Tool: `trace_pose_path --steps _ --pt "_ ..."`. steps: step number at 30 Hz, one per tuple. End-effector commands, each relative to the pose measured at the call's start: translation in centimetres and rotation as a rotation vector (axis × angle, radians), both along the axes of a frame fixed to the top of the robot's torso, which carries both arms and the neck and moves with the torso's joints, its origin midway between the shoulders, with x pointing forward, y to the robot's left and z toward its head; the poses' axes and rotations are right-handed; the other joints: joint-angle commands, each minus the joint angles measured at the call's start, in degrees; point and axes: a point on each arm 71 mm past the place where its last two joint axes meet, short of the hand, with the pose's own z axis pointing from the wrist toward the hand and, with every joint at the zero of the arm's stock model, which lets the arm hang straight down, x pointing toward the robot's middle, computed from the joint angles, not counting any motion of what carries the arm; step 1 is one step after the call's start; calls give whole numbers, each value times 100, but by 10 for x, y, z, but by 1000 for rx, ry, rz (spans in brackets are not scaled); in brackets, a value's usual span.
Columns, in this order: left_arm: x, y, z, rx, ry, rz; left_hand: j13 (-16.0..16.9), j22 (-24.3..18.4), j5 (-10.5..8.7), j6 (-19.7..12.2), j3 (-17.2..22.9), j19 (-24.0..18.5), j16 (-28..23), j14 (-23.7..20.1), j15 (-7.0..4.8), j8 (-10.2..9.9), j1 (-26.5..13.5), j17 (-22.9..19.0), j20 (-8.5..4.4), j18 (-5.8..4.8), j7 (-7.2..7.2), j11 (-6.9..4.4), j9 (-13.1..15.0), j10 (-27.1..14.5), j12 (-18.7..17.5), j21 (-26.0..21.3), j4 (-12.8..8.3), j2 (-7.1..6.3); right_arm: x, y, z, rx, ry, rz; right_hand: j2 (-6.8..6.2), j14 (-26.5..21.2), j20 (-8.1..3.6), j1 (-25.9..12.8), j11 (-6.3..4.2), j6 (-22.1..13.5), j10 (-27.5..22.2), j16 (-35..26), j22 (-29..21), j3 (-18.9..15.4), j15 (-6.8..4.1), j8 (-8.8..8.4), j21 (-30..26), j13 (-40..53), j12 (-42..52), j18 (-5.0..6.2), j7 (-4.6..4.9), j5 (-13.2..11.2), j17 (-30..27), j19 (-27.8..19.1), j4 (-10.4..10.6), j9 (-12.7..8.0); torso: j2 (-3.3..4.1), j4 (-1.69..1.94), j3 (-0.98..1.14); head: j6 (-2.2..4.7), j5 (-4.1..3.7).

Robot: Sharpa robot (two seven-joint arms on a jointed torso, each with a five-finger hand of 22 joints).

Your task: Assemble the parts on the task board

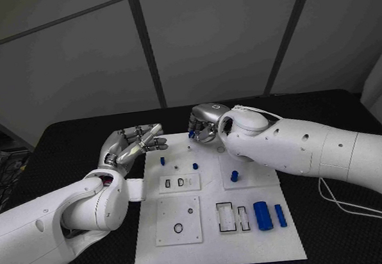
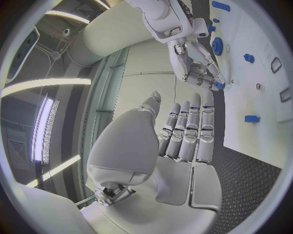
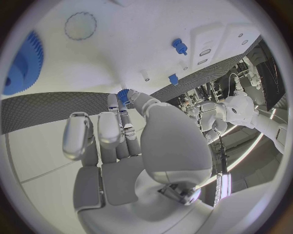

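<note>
A small blue toothed part (image 3: pixel 124 94) sits pinched at the fingertips of the right hand (image 1: pixel 205 123), which hovers over the far end of the white task board (image 1: pixel 218 248); the left wrist view shows the same piece (image 2: pixel 219 86) at those fingertips. The left hand (image 1: pixel 135 143) holds nothing, its fingers straight and side by side, just off the board's far left corner and close to the right hand. Nearer the robot than both hands, a blue peg (image 1: pixel 195 166) and a blue block (image 1: pixel 234 177) stand on the board, and two blue cylinders (image 1: pixel 263 215) lie beside rectangular slots. A large blue gear (image 3: pixel 23 63) lies beneath the right hand.
</note>
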Motion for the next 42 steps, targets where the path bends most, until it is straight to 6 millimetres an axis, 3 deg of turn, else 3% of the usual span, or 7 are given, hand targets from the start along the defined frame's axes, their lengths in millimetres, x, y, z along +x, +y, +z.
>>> trace_pose_path --steps 1,21,23,26,29,37,42 --pt "0 -1 2 -4 -9 -12 -3 5 -23 3 3 -40 -33 -39 20 -30 -59 6 -4 -89 34 9 -2 -21 -38 22 -34 -6 -1 2 1 3 -1 12 -17 108 35 -3 14 -17 -22 30 6 -12 37 7 17 0 4 -81 -9 -10 6 9 33 5 1 2 0 -3 -3" --pt "1 -1 1 -3 -8 -10 -3 7 -23 4 4 -46 -39 -41 21 -33 -57 9 -3 -89 34 9 -1 -21 -41 24 -39 -3 0 -1 -1 -7 13 2 -60 89 44 -29 27 -52 -65 -3 -51 -33 46 -6 -12 -5 -5 -68 3 -22 -58 -36 50 -2 7 4 -3 -4 -3" --pt "1 -1 1 -3 -8 -9 -3 7 -23 4 4 -46 -39 -41 21 -33 -57 9 -3 -89 34 9 -1 -21 -41 24 -39 -3 0 -1 -1 -6 11 -1 -113 31 69 -61 71 -265 -215 -126 -210 -53 85 -32 -94 -28 -24 -36 51 -61 -244 -152 78 -49 8 2 -3 -3 -1" --pt "1 -1 1 -3 -8 -9 -3 7 -23 4 4 -46 -39 -41 21 -33 -57 9 -3 -89 34 9 -1 -21 -41 24 -39 -3 1 0 -1 -3 8 -3 -189 -55 108 -67 102 -880 -565 -329 -479 -129 114 -26 -249 -85 10 24 56 -138 -539 -348 105 -97 7 3 -3 -3 -2" --pt "1 0 1 -3 -7 -9 -3 8 -23 5 5 -52 -43 -43 22 -36 -53 12 -2 -89 34 9 -1 -21 -45 26 -46 3 1 1 -1 -2 7 -2 -201 -63 116 -65 106 -1039 -634 -368 -531 -198 115 -32 -284 -90 37 34 45 -155 -603 -381 121 -97 9 5 -4 -6 -1" --pt "1 1 1 -2 -6 -8 -3 8 -23 5 5 -52 -43 -43 22 -36 -53 12 -2 -89 34 9 -1 -21 -45 26 -46 3 -1 -3 2 19 -15 0 -189 -57 116 -60 102 -1026 -629 -367 -525 -245 110 -6 -285 -85 78 32 50 -110 -611 -371 137 -79 4 -1 1 -8 5" --pt "1 2 1 0 -6 -5 -2 8 -23 5 5 -53 -45 -44 22 -37 -53 12 -2 -89 34 10 -1 -21 -46 26 -48 3 -7 -24 8 57 -49 -10 -173 -38 107 -42 88 -902 -533 -343 -486 -292 98 32 -269 -69 175 24 57 -34 -599 -333 163 -51 -6 -16 5 -7 11"
